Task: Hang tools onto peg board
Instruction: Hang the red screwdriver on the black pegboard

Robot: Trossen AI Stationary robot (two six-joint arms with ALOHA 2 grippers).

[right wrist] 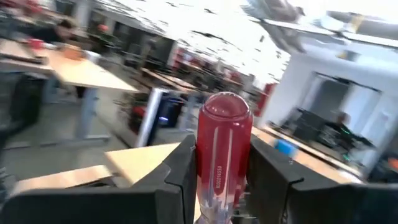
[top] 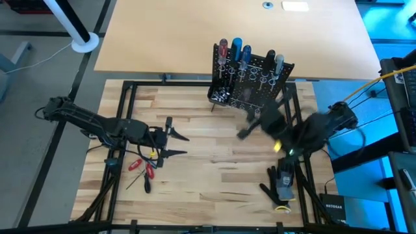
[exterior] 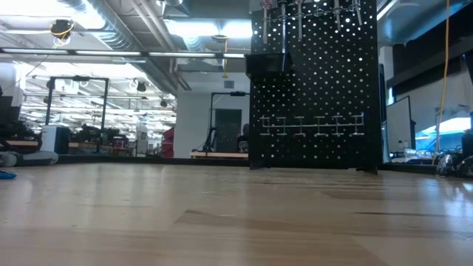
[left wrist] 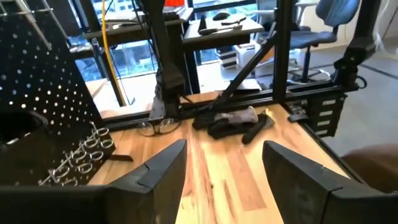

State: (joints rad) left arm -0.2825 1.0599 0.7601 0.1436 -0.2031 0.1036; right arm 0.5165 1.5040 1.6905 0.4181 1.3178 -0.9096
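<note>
The black peg board [top: 250, 78] stands at the table's far edge with red, blue and black-handled screwdrivers in its top rings; it also stands right of centre in the low view [exterior: 314, 89] and shows in the left wrist view [left wrist: 43, 93]. Two red-handled tools [top: 142, 167] lie on the table by the left arm. My left gripper [top: 177, 144] is open and holds nothing [left wrist: 224, 168]. My right gripper [top: 246, 132], blurred, hovers in front of the board and is shut on a red screwdriver [right wrist: 224, 149]. My right gripper pinches the red screwdriver's clear red handle low on its sides [right wrist: 214, 177], one finger [right wrist: 180, 174] on each side. The handle's domed end [right wrist: 225, 106] stands free above the fingers. The shaft is hidden below the fingers, and the tool is lifted clear of the table.
A black-and-grey work glove [top: 283, 183] lies near the table's right near corner, also in the left wrist view [left wrist: 233, 121]. Black frame rails [top: 127, 117] border the table. Bare wood lies open in the table's middle [top: 214, 175].
</note>
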